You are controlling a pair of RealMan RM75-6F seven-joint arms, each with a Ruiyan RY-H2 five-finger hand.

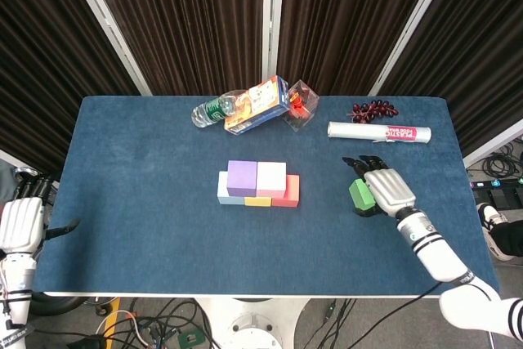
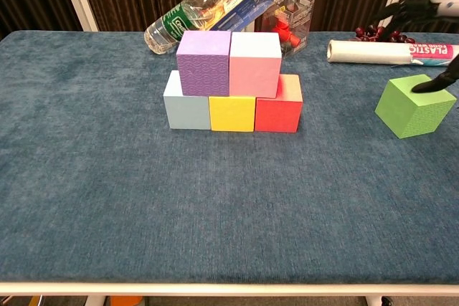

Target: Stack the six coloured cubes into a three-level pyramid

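Note:
Five cubes stand stacked mid-table. Light blue, yellow and red form the bottom row, with purple and pink on top; the head view shows purple and pink from above. The green cube sits alone on the cloth to the right, tilted corner-on. My right hand hovers over the green cube with its fingers spread. In the chest view its thumb tip hovers over the cube's top and the fingers stay above. My left hand hangs beyond the table's left edge, holding nothing.
Along the back edge lie a water bottle, an orange box, a clear case with a red object, dark grapes and a white roll. The blue cloth table extends well to the right of the green cube.

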